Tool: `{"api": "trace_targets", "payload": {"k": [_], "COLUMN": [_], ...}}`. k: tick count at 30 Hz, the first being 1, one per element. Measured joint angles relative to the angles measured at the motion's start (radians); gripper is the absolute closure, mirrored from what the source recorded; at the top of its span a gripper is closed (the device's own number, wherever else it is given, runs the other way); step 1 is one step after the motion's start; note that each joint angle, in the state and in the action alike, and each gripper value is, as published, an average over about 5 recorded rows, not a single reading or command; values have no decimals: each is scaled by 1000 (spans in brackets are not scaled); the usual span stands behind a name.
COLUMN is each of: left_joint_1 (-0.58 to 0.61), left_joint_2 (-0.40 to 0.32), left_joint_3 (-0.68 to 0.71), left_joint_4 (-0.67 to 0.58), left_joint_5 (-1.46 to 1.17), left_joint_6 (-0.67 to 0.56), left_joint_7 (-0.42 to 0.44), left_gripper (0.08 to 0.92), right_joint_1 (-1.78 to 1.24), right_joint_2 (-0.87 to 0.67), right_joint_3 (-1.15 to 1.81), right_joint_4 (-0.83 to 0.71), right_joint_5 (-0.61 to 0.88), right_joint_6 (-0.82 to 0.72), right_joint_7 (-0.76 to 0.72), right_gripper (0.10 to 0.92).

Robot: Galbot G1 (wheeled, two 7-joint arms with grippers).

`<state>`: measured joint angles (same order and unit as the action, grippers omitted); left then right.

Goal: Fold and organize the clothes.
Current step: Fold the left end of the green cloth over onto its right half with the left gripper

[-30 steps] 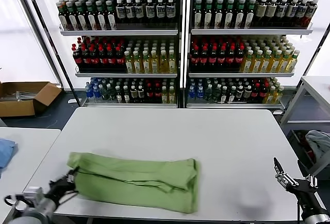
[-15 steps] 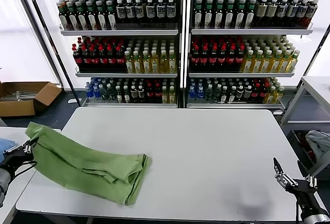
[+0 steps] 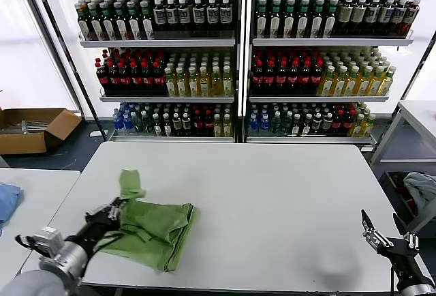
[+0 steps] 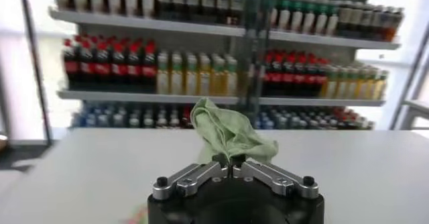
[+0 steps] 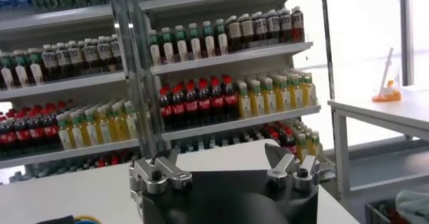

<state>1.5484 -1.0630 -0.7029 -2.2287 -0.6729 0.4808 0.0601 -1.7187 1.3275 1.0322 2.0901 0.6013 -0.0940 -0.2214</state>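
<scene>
Head view | left end effector clamped on green polo shirt | right end effector idle, spread wide, holding nothing

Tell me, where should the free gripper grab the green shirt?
Probably the soft light green polo shirt's folded edge nearest the table's middle, reached from the robot's right. That edge lies flat and uncovered; the shut left gripper already pinches the bunched end. The open right gripper waits far off.

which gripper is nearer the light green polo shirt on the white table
Left. The left gripper is shut on the light green polo shirt at its left end; the right gripper hangs open at the table's near right corner.
</scene>
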Motion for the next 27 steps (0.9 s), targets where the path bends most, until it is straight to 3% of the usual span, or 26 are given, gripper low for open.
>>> {"api": "trace_targets", "payload": {"k": [8, 18, 27], "left_joint_1": [-11, 0, 29], "left_joint_2": [-85, -159, -160], "left_joint_3": [163, 308, 307], "left_joint_4": [48, 82, -25], "left_joint_5": [52, 89, 3], "left_joint_6": [-5, -14, 1], "left_joint_7": [6, -12, -38], "left_gripper": [886, 609, 349], "right_joint_1": [-7, 3, -4], "right_joint_2": [-2, 7, 8], "right_joint_3": [9, 2, 2], "right_joint_4": [-9, -12, -12], "right_joint_5": [0, -6, -7], "right_joint_6": [10, 9, 13], "right_joint_7": [-1, -1, -2], "right_gripper": [203, 203, 203]}}
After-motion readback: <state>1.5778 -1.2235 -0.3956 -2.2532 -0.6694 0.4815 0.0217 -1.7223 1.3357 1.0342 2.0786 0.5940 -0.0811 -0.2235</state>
